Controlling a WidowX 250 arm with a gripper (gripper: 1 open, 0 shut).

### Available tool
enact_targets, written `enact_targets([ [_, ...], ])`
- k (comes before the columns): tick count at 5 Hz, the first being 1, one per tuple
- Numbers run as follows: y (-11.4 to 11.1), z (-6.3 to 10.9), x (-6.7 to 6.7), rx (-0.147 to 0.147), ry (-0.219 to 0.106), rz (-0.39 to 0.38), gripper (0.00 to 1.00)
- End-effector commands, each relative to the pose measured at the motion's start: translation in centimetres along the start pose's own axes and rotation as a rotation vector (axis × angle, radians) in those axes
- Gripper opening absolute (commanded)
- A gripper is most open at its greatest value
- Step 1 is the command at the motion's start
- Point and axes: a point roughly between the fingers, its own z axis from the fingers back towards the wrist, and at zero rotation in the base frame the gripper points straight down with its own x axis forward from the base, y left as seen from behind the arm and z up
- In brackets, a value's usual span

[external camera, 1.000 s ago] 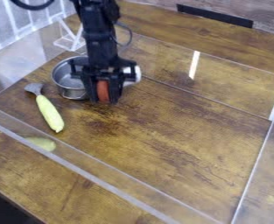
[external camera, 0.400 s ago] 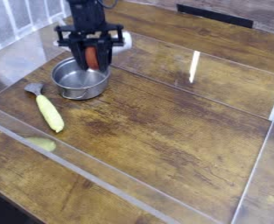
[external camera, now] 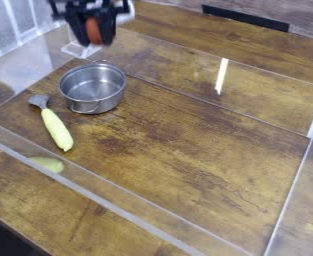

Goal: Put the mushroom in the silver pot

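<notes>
The silver pot [external camera: 92, 88] stands on the wooden table at the left, with nothing visible inside it. High above and behind it, at the frame's top edge, my gripper [external camera: 92, 30] hangs blurred. It is shut on the mushroom [external camera: 92, 27], whose reddish-brown cap shows between the dark fingers. Most of the arm is cut off by the top of the frame.
A utensil with a yellow handle and a grey head [external camera: 55, 128] lies in front and left of the pot. Clear plastic walls [external camera: 145, 215] fence the table on the near, left and right sides. A clear plastic object [external camera: 79, 47] sits behind the pot.
The gripper has risen with the mushroom from table level beside the pot's right rim to high above and behind the pot. The pot and yellow-handled utensil have not moved.
</notes>
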Motion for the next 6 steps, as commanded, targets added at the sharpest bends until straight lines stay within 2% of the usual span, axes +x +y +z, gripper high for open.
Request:
enact_targets([
  [1,-0.5,1.9,-0.6,0.007,-0.06,0.055,0.0],
  [2,-2.2,2.1,-2.2,0.003,-0.07,0.059,0.0],
  [3,-3.0,2.2,-2.0,-0.018,-0.083,0.068,0.0],
  [4,-3.2,1.4,-1.5,-0.021,-0.097,0.074,0.0],
  [6,-1.6,2.0,-0.1,0.015,-0.148,0.246,0.0],
])
